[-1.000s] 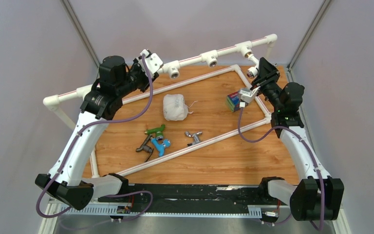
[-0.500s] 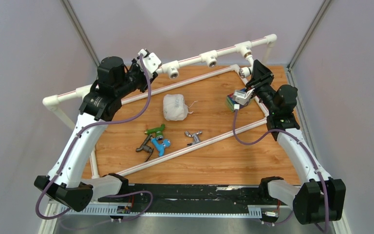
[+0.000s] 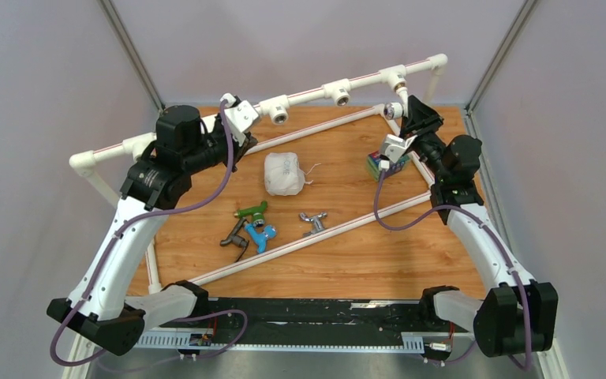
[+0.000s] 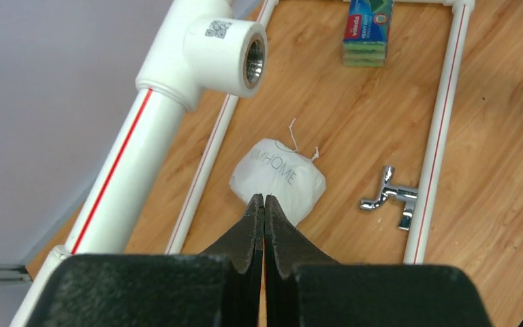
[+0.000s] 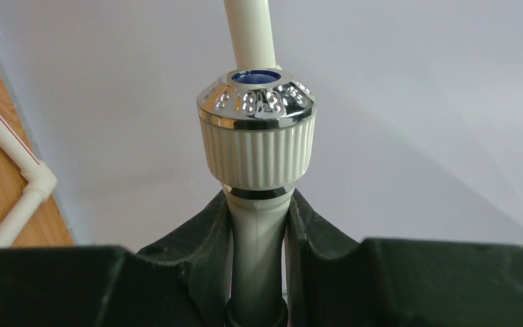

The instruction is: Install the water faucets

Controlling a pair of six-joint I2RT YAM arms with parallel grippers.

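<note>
My right gripper [image 5: 259,204] is shut on the stem of the white faucet [image 5: 257,153], whose ribbed knob has a chrome cap. In the top view this faucet [image 3: 394,110] is held just below the right tee [image 3: 398,79] of the white pipe; I cannot tell if they touch. My left gripper [image 4: 263,204] is shut and empty, hovering near the left tee [image 4: 228,58] above the board. The green [image 3: 252,211], blue [image 3: 263,235] and dark grey [image 3: 234,235] faucets lie together on the board. The chrome faucet [image 3: 313,221] lies beside a floor pipe and also shows in the left wrist view [image 4: 390,201].
A white drawstring bag [image 3: 284,174] lies mid-board, under my left fingertips in the left wrist view [image 4: 282,178]. A sponge pack [image 3: 377,164] lies at the right. The raised pipe has open tees [image 3: 343,96]. Thin white pipes [image 3: 316,237] frame the wooden board.
My right gripper has moved slightly left with the white faucet, toward the pipe's right tee. My left arm has drawn back and down from the pipe.
</note>
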